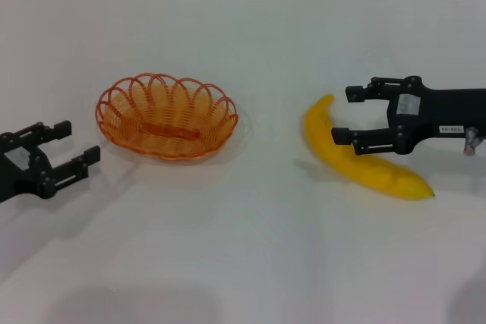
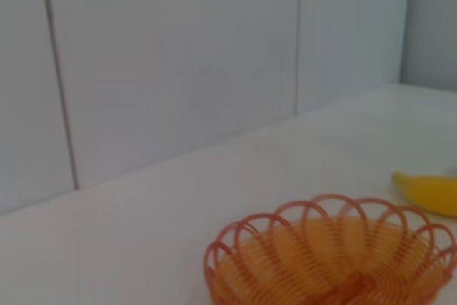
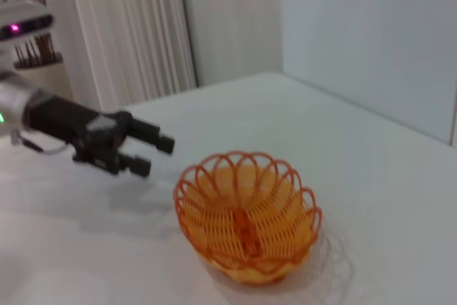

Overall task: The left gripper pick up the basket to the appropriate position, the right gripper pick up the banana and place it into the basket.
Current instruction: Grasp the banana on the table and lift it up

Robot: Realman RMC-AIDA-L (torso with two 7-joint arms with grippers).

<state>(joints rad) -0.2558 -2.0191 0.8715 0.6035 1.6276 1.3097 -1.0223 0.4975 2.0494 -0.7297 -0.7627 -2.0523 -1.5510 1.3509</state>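
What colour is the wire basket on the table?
Orange. The basket shows it best in the head view, its looped rim bright against the white table.

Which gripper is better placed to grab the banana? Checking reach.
Right. The right gripper is open over the banana, while the left gripper sits beyond the basket.

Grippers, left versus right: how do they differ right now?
The left gripper is off to the basket's left, not touching it; the right gripper is over the banana. The left faces the basket, the right faces the banana. Both are open and empty.
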